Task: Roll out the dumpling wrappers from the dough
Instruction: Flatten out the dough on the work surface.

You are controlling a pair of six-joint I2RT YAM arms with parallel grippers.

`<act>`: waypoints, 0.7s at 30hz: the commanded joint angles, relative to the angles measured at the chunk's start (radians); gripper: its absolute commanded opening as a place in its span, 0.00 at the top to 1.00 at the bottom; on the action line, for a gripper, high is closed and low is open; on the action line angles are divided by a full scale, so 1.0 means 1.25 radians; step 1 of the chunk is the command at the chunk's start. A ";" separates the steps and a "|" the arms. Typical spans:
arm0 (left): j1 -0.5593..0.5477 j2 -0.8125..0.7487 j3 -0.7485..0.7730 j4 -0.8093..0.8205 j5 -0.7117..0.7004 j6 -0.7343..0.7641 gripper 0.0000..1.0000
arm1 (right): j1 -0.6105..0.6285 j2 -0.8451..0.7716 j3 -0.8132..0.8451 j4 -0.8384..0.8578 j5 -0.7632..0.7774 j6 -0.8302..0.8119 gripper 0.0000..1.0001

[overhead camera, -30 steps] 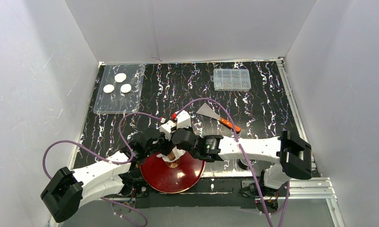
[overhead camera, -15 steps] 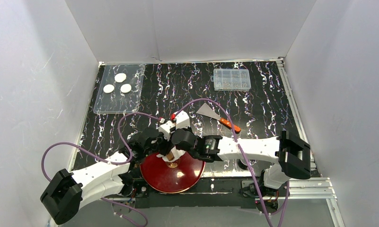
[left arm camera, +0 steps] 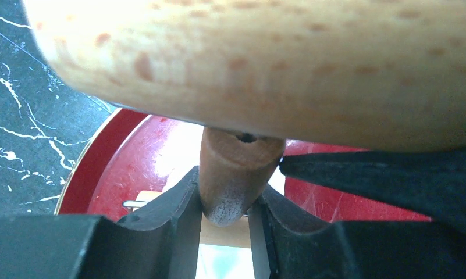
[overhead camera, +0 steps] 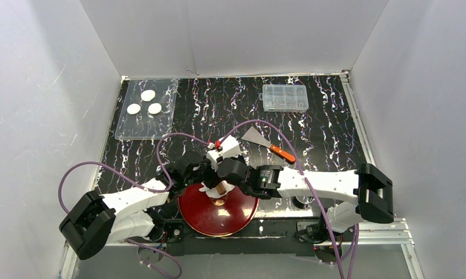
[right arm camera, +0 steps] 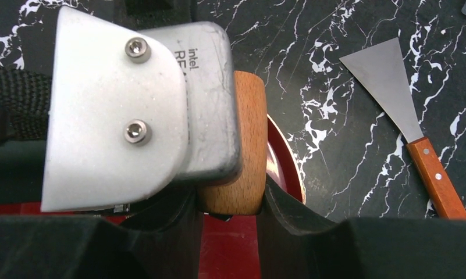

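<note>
Here, the black marbled table [overhead camera: 317,128] bears a clear tray [overhead camera: 137,129] at its far left and a red plate [overhead camera: 219,220] at the near edge. Over the plate hangs a wooden rolling pin [left arm camera: 265,64]. My left claw [left arm camera: 224,203] clamps its handle, and my right claw [right arm camera: 230,200] clamps it from the right. Three dumpling wrappers [overhead camera: 148,95] lie on the tray. I cannot make out the dough beneath my claws.

rolling pin [left arm camera: 265,64] cropped top & R; plate [left arm camera: 131,168] mostly covered

The black, white-veined table [overhead camera: 329,133] carries a clear plastic tray [overhead camera: 128,131] in its far-left corner, a clear plastic compartment box [overhead camera: 285,97] by the far edge, an orange-handled metal scraper [overhead camera: 265,141] near the middle, and a round red plate [overhead camera: 219,216] at the near edge.
</note>
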 commanded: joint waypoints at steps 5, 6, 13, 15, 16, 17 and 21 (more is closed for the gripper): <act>-0.002 0.047 0.093 0.150 -0.122 -0.058 1.00 | 0.103 0.006 0.002 0.064 -0.276 0.010 0.99; -0.002 0.048 0.077 0.154 -0.137 -0.060 1.00 | 0.103 0.017 0.004 0.061 -0.281 0.012 0.99; -0.001 -0.004 -0.008 -0.018 -0.222 -0.142 1.00 | 0.113 0.073 -0.010 0.090 -0.323 0.073 0.99; -0.002 -0.026 -0.013 -0.078 -0.242 -0.197 1.00 | 0.115 0.079 -0.022 0.093 -0.326 0.091 0.99; -0.002 -0.036 -0.014 -0.104 -0.248 -0.217 1.00 | 0.115 0.077 -0.034 0.104 -0.329 0.097 0.99; -0.002 -0.048 -0.016 -0.121 -0.255 -0.232 1.00 | 0.115 0.077 -0.048 0.122 -0.333 0.103 0.99; 0.005 -0.114 -0.021 -0.177 -0.284 -0.239 1.00 | 0.115 0.098 -0.047 0.146 -0.353 0.103 0.99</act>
